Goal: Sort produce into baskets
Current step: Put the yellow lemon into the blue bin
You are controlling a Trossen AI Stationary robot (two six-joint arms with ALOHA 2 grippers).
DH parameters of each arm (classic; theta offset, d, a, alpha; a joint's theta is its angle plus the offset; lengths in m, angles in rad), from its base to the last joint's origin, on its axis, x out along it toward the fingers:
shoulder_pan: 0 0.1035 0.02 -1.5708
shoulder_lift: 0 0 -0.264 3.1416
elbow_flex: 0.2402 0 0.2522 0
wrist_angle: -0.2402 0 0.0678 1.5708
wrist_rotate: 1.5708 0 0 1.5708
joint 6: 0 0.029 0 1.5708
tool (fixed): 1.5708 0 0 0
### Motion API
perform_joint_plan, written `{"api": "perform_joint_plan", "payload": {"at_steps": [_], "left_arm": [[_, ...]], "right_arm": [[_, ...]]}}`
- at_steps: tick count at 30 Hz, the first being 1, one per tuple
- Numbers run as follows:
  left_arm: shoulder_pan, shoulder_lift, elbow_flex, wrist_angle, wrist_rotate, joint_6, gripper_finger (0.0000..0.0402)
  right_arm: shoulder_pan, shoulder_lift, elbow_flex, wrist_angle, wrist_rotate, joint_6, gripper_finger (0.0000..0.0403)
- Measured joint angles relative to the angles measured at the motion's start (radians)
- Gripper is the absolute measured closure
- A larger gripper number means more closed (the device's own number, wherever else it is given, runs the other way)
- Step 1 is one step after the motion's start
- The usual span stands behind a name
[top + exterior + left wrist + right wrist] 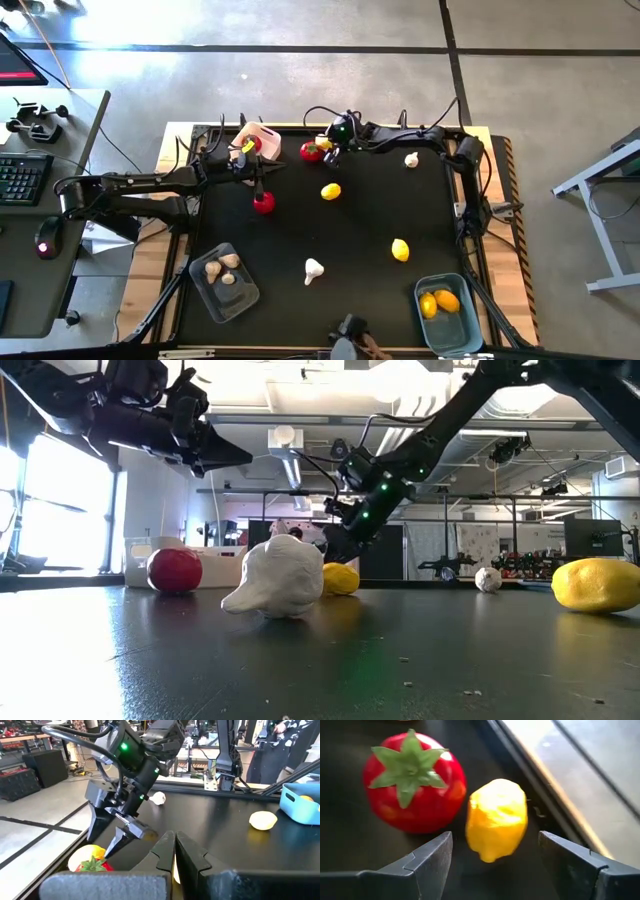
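Observation:
My right gripper (pixel 495 842) is open at the table's far edge, pointing down, with one finger on each side of a yellow lemon (pixel 496 820) and touching nothing. A red tomato with a green top (pixel 412 780) lies right beside that lemon. Both also show in the high view, the lemon under the gripper (pixel 323 150). My left gripper (pixel 172 850) is shut and empty. It hangs in the air above another tomato (pixel 263 203) near the white basket (pixel 262 135).
On the table lie a lemon (pixel 330 191), a lemon (pixel 400 250), a garlic bulb (pixel 313 269) and a garlic bulb (pixel 411 159). The clear greyish basket (pixel 243 296) holds garlic at the near left. The light blue basket (pixel 462 330) holds lemons at the near right.

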Motion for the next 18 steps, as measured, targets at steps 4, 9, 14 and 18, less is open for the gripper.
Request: {"api": "perform_joint_plan", "payload": {"at_steps": [4,9,14,18], "left_arm": [[0.000,0.000,0.000,-0.012,0.000,0.000,0.0401],[0.000,0.000,0.000,-0.019,0.000,0.028,0.0401],[0.000,0.000,0.000,-0.019,0.000,0.027,0.0401],[0.000,0.000,0.000,-0.019,0.000,0.027,0.0401]], "right_arm": [[-0.014,0.020,0.000,0.006,-0.094,0.027,0.0116],[-0.013,0.027,-0.001,0.019,-0.098,0.042,0.0132],[-0.019,0.027,-0.001,0.047,-0.101,0.041,0.0190],[-0.029,0.028,-0.001,0.043,-0.101,0.042,0.0257]]}}
